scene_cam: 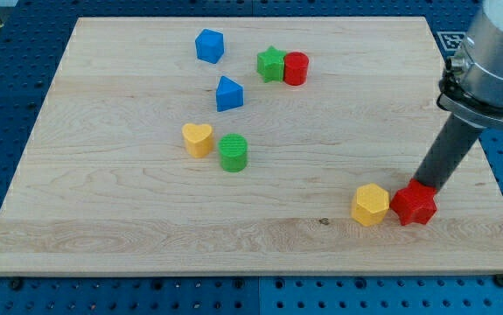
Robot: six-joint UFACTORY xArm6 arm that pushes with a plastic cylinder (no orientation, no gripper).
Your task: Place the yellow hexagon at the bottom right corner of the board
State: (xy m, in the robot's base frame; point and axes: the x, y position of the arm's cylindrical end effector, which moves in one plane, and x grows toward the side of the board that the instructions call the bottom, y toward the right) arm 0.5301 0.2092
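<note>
The yellow hexagon (371,205) lies on the wooden board (146,219) toward the view's bottom right, touching a red star (414,205) on its right. The dark rod comes down from the view's upper right. My tip (422,185) stands just behind the red star, at its upper right edge, apparently touching it. The tip is to the right of the yellow hexagon, with the red star between them.
A yellow heart (198,139) and a green cylinder (233,152) sit left of centre. A blue block (228,94) and a blue block (209,45) lie toward the top. A green star (271,64) touches a red cylinder (296,68) at the top centre.
</note>
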